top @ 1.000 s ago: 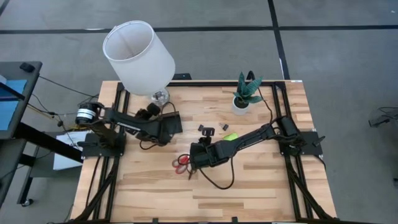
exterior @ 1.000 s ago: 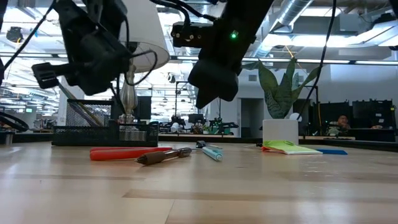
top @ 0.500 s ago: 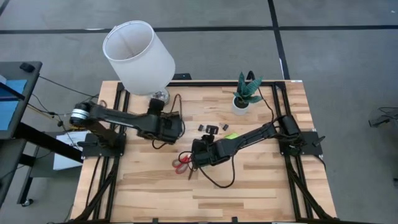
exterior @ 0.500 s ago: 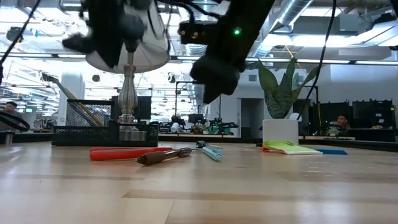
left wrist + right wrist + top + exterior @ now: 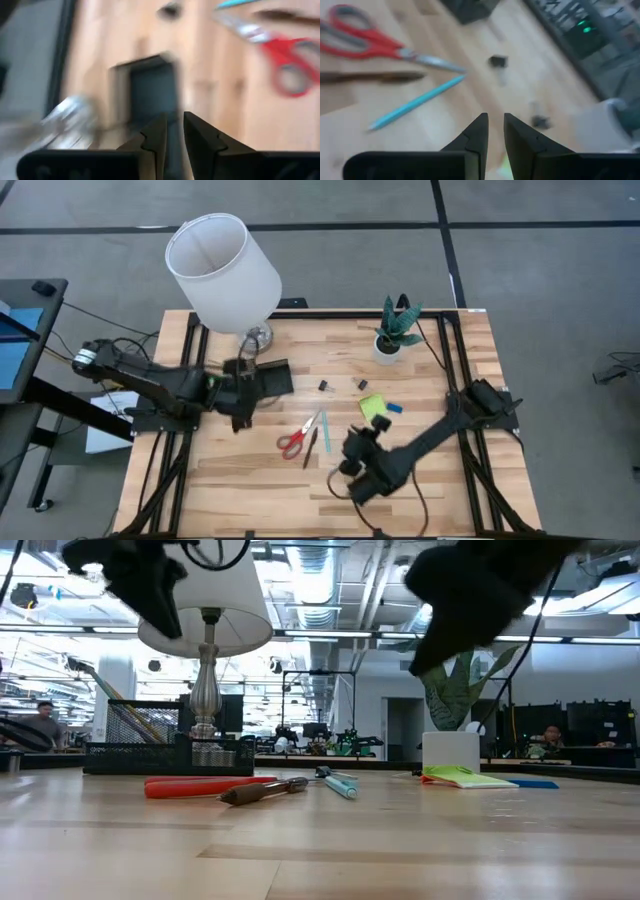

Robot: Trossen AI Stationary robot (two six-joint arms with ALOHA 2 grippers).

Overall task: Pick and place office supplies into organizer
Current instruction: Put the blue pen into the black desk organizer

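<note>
Scissors (image 5: 296, 439) mid-table, organizer (image 5: 268, 378) behind-left, sticky-note pad (image 5: 373, 407) right, plant (image 5: 396, 328) behind.

The desk (image 5: 420, 390) is light wood with pale plank stripes. The scissors (image 5: 297, 438) have red handles and grey blades. One pen (image 5: 324, 430) is light blue, another pen (image 5: 310, 449) is dark brown. The sticky notes (image 5: 373, 406) are lime green, the eraser (image 5: 394, 408) blue, the organizer (image 5: 270, 376) black. The lamp (image 5: 222, 272) has a white shade. The plant (image 5: 397, 323) is green in a white pot.

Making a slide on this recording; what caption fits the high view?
Red-handled scissors, pens and sticky-note pad lie outside the organizer, both grippers empty.
</note>
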